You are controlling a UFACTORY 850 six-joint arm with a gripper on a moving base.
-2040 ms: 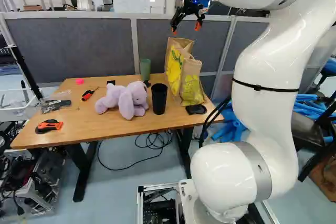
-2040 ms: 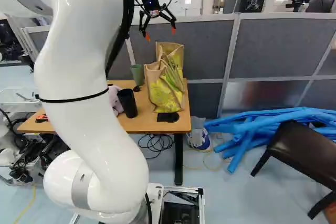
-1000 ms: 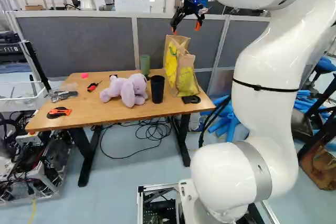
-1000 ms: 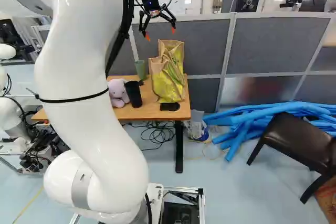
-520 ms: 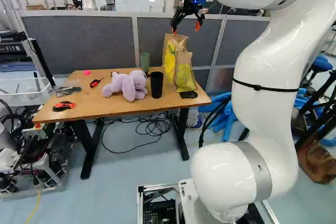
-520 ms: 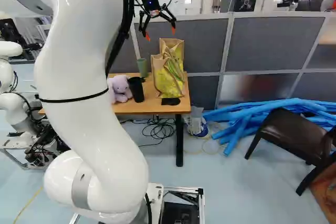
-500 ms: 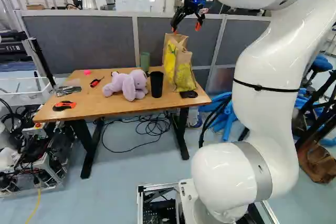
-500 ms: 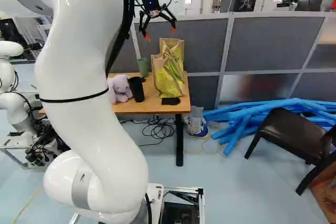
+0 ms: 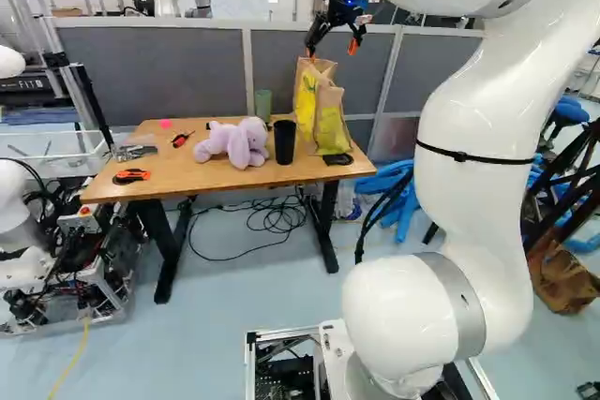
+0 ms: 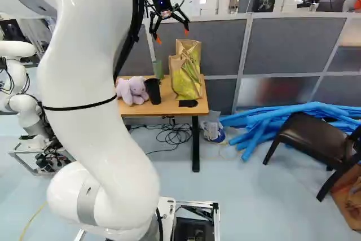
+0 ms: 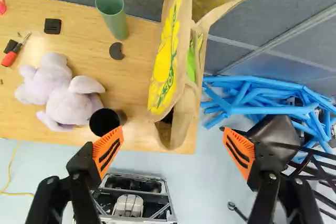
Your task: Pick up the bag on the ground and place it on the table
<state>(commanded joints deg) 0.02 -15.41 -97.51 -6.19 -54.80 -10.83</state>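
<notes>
Claw (image 11: pixel 172 142), black, two-fingered, orange-padded: spread wide, gripping nothing; raised high, near side of the table.

Arm (image 9: pixel 469 185), white, one: upright over its lowest joint, unladen.

Brown bag (image 9: pixel 561 283), one: on the floor, at the right edge of both base views, untouched, well apart from the claw. Judged to be the bag of the task.

Chair (image 10: pixel 307 134), dark, one: close by the brown bag in the right base view.

Table (image 9: pixel 197 180), wood top, dark legs, bearing: orange-and-black cutter (image 9: pixel 131 176); purple plush elephant (image 9: pixel 246 142); black tumbler (image 9: pixel 284 142); paper bags (image 10: pixel 185 80), yellow-printed, apparently two, upright and pressed together; green cup (image 9: pixel 262 103), behind.

Pale plastic bag (image 10: pixel 211 128), one: on the floor beside a table leg; a lesser candidate.

Foam tubes (image 10: pixel 259 125), blue, heaped on the floor.

Partition (image 9: pixel 150 67), grey: behind the table.

Account of progress: paper bags already stand on the table; whether either counts as delivered cannot be told. Outstanding, for the brown bag: approach, lowering, grip, lift, carriage and setting down. The base probably must turn toward it, with the chair a likely snag.
</notes>
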